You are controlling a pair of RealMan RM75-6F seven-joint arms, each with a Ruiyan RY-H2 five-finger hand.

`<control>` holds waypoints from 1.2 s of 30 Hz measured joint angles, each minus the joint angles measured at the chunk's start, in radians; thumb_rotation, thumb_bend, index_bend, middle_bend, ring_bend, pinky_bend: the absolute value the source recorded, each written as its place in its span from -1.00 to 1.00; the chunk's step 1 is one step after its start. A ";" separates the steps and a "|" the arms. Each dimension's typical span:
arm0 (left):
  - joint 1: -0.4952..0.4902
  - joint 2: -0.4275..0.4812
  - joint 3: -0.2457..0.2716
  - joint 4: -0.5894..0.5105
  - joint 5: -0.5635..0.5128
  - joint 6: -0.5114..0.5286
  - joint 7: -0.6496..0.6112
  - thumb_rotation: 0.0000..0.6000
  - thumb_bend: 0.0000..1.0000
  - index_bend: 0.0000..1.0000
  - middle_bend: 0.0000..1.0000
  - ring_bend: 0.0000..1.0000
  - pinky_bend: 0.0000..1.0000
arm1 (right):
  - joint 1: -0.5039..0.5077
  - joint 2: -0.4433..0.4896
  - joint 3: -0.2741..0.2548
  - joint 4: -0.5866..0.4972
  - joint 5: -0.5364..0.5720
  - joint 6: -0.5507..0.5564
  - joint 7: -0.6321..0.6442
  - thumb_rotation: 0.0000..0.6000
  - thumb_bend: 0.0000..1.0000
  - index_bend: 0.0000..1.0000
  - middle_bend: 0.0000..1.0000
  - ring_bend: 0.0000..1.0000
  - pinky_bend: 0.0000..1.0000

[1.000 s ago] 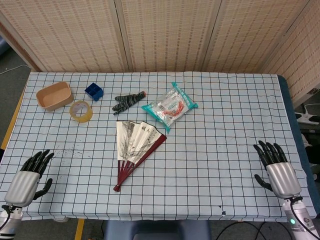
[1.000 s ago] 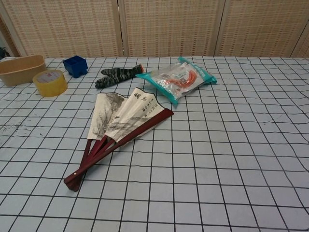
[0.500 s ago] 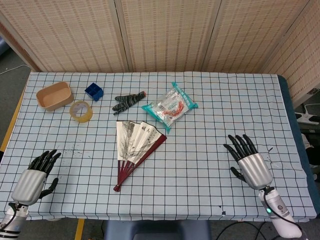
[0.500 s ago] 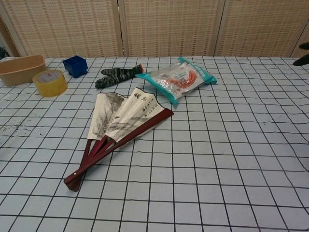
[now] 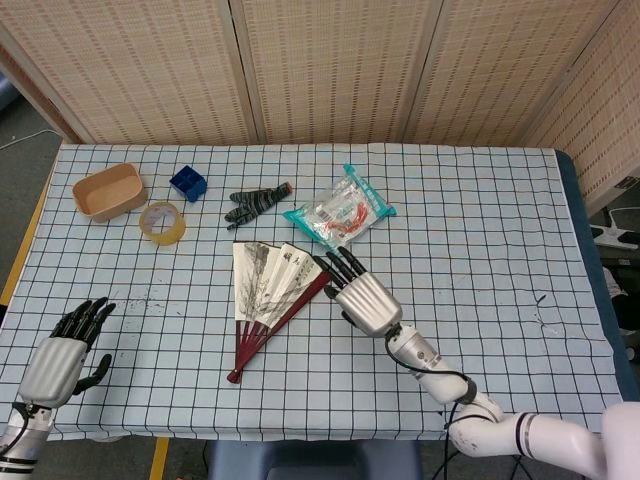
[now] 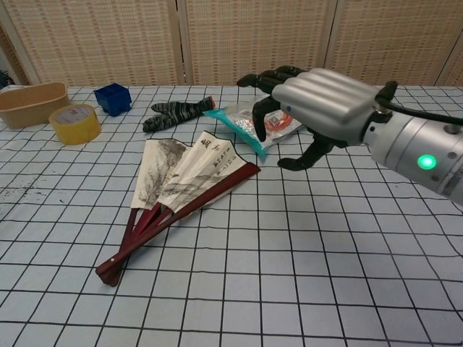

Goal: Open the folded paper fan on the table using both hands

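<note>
The paper fan [image 5: 268, 296] [image 6: 177, 189] lies partly spread on the checked cloth, with dark red ribs and ink-painted leaves, its pivot toward the table's front. My right hand [image 5: 358, 290] [image 6: 311, 108] hovers just right of the fan's upper right edge, fingers apart and holding nothing. In the chest view it hangs above the table, over the snack bag. My left hand [image 5: 65, 347] stays near the front left corner, fingers spread, far from the fan; the chest view does not show it.
Behind the fan lie a teal snack bag [image 5: 339, 213] [image 6: 253, 119] and a dark striped glove [image 5: 254, 203] [image 6: 176, 113]. At the back left stand a blue box [image 5: 188, 183] [image 6: 113, 97], a yellow tape roll [image 5: 162, 221] [image 6: 74, 123] and a tan bowl [image 5: 106, 191] [image 6: 29, 103].
My right hand has swept from the table's right side leftward to the fan's right edge. The left hand has barely shifted. The fan has not moved.
</note>
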 measured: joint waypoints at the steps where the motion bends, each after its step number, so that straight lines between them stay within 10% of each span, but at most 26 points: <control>1: -0.002 -0.001 -0.001 0.000 -0.004 -0.004 0.004 1.00 -0.10 -1.00 -1.00 -1.00 -0.70 | 0.015 -0.016 0.004 0.016 0.014 -0.015 -0.007 1.00 -0.66 -0.07 -1.00 -1.00 -1.00; 36: -0.023 -0.015 -0.006 0.009 -0.058 -0.060 0.034 1.00 -0.10 -1.00 -1.00 -1.00 -0.69 | 0.266 -0.455 0.001 0.534 0.216 -0.149 0.004 1.00 -0.65 -0.09 -1.00 -1.00 -1.00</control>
